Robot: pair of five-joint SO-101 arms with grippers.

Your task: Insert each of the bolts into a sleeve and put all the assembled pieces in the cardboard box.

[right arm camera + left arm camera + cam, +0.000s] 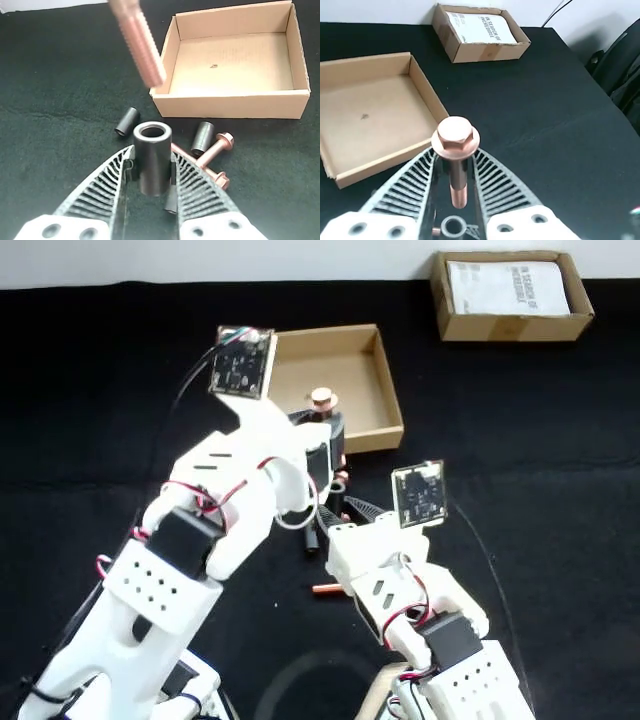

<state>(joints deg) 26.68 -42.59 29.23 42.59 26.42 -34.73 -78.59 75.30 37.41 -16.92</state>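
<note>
The left pincer [455, 156] is clamped on a bolt [455, 140] just under its hex head. The shank hangs down between the fingers, probably so the threaded end is free to enter a bore. The right pincer [152, 150] holds a sleeve [152, 162] upright by its sides with the open end up, which leaves the hole clear for the bolt.

The bolt's tip hangs above the right pincer and a little beyond it, apart from the sleeve's mouth. From the left pincer, the sleeve's ring sits right below the end of the shank. The insertion seems not yet begun, and the tip likely needs centring over the bore before it goes down.

Just past the right pincer's fingertips, spare sleeves [127, 121] lie on the tabletop [60, 100], one to each side. Two spare bolts [216, 146] lie crossed beside one of them. Farther ahead of both pincers stands the box [230, 106], with no assembled piece in it.
</note>
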